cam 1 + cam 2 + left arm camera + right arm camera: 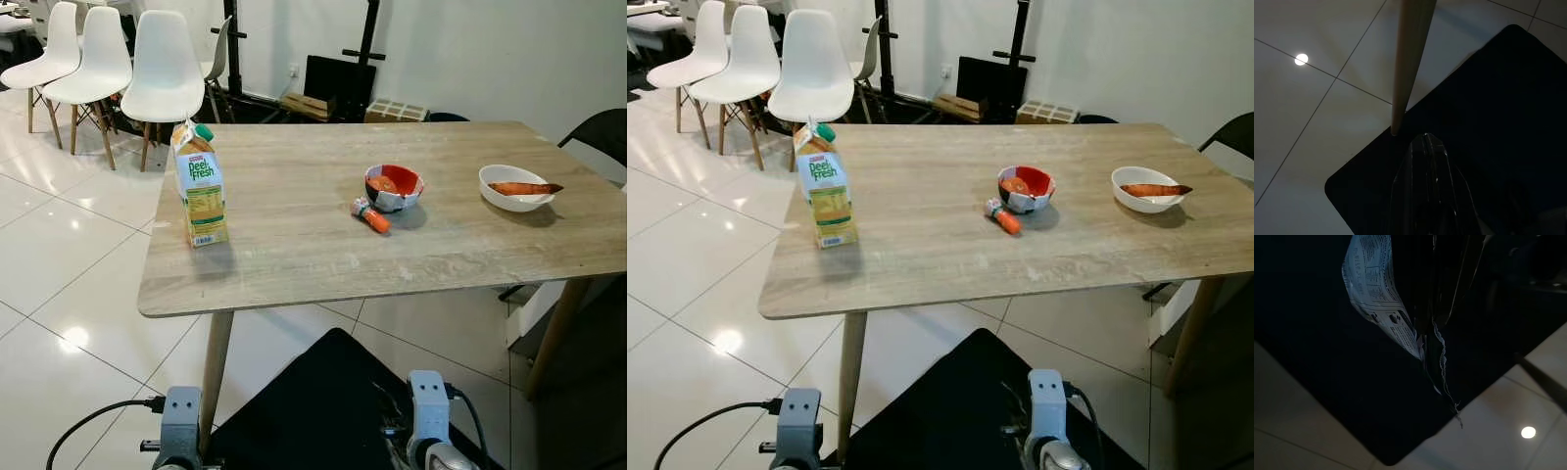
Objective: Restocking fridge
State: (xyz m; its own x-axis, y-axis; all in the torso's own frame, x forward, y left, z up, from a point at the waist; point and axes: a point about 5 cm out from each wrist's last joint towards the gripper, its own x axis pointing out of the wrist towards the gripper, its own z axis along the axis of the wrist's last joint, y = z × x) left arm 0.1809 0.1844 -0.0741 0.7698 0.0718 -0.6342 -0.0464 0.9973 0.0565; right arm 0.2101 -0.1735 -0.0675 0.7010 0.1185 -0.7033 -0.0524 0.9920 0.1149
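A yellow-green juice carton (200,186) with a green cap stands upright near the left edge of the wooden table (294,264). Mid-table sits a red-and-white bowl (394,186) with something orange inside, and a small orange item (371,216) lies just in front of it. Toward the right stands a white bowl (515,186) holding an orange-brown vegetable. Both arms hang low in front of the table. My left gripper (1425,138) is shut and empty, pointing at the foot of a table leg (1408,68). A printed plastic packet (1382,298) hangs at my right gripper (1437,316), which is in deep shade.
A black mat (313,401) lies on the white tiled floor under the table's near edge. White chairs (162,69) stand at the back left. Black stands and a box line the far wall, and a dark chair (602,132) sits at the right.
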